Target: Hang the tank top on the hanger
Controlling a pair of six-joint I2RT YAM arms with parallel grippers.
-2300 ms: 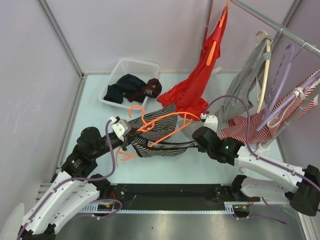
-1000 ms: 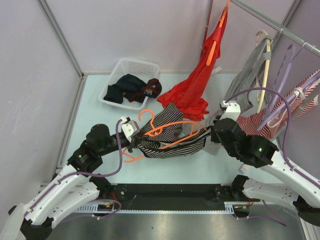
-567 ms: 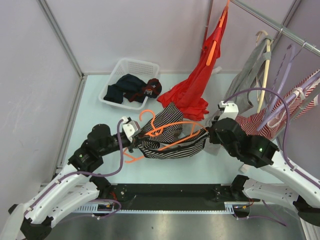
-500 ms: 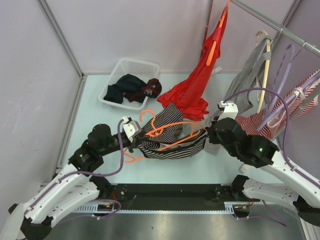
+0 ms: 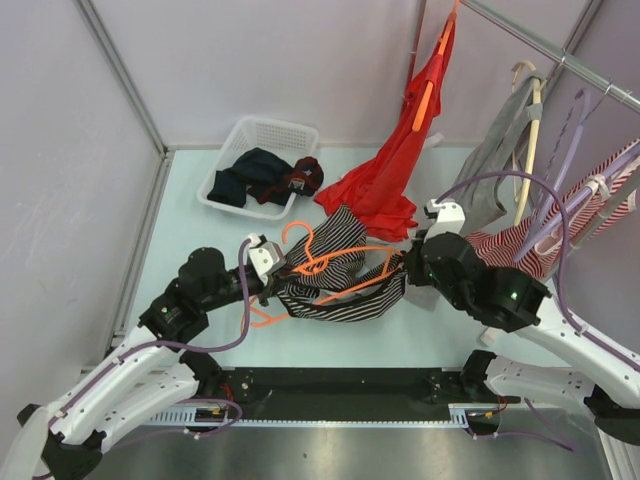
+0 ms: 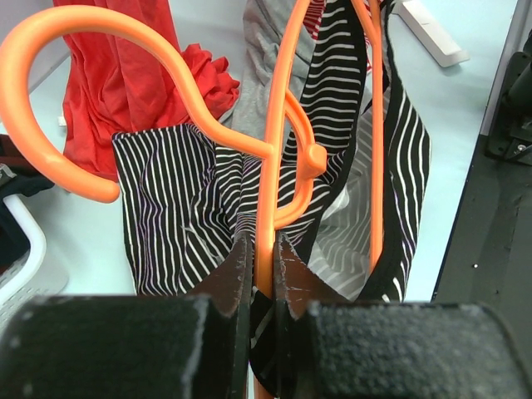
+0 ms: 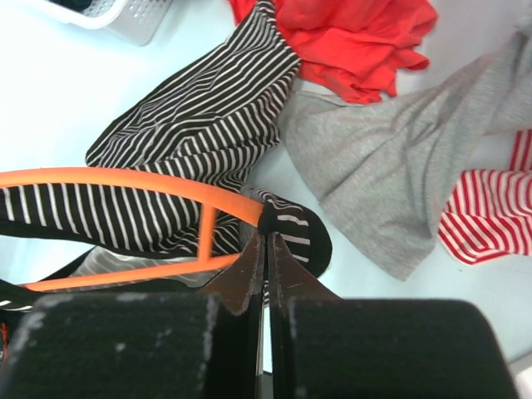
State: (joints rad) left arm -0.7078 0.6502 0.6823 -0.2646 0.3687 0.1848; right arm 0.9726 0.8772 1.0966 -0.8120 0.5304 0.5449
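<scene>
Your left end effector [image 6: 263,249] is clamped on the hanger [image 6: 264,208] just below its hook. Your right end effector [image 7: 268,241] is pinched shut on the dark edging of the tank top [image 5: 330,300] at the hanger's right tip. The hanger runs left to right over the middle of the surface [image 5: 190,210], hook near its middle, with the tank top sagging beneath it.

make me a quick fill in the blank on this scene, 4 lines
1. The tank top has black and ____ stripes.
2. The left end effector grips the hanger, which is ____.
3. The right end effector is shut on the ____.
4. The basket sits far back on the ____ arm's side.
Missing words: white; orange; tank top; left
</scene>
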